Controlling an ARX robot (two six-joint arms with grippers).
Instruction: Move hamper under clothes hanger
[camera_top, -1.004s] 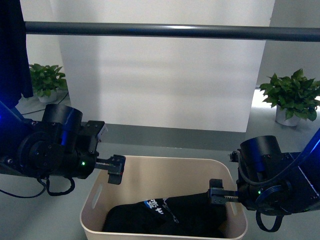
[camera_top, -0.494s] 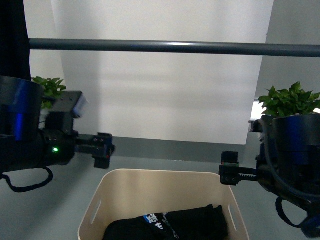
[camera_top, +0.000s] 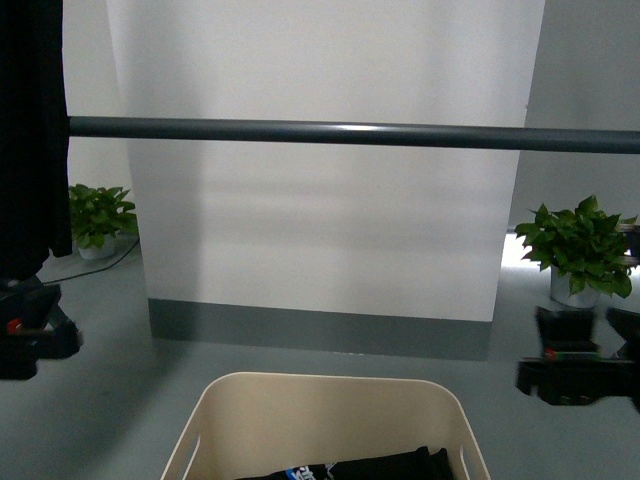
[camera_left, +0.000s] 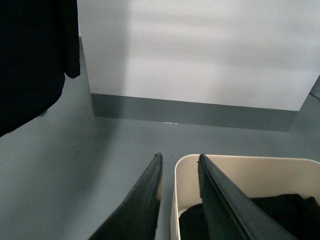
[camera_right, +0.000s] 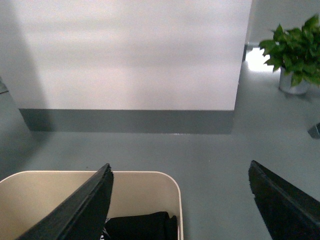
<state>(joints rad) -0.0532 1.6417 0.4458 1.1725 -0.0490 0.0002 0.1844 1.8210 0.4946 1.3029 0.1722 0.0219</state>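
The beige hamper (camera_top: 330, 400) stands on the floor at the bottom centre of the front view, with dark clothes (camera_top: 350, 468) in it. The clothes hanger's dark grey bar (camera_top: 350, 133) runs across above and beyond it. My left gripper (camera_top: 28, 335) is at the far left edge, off to the hamper's left. My right gripper (camera_top: 572, 378) is off to its right. Both are open and empty. In the left wrist view the hamper's side wall (camera_left: 175, 200) shows beyond the partly open left gripper, between its fingers. In the right wrist view the hamper's corner (camera_right: 150, 173) shows beyond the open right gripper, between its fingers.
A dark garment (camera_top: 30, 130) hangs from the bar at the far left. Potted plants stand on the floor at the left (camera_top: 95, 218) and right (camera_top: 578, 245). A white panel with a grey base (camera_top: 320, 330) stands behind the rack.
Both grippers have moved from the hamper's rim outward to the frame's edges. The bar and the hamper now sit lower in the front view.
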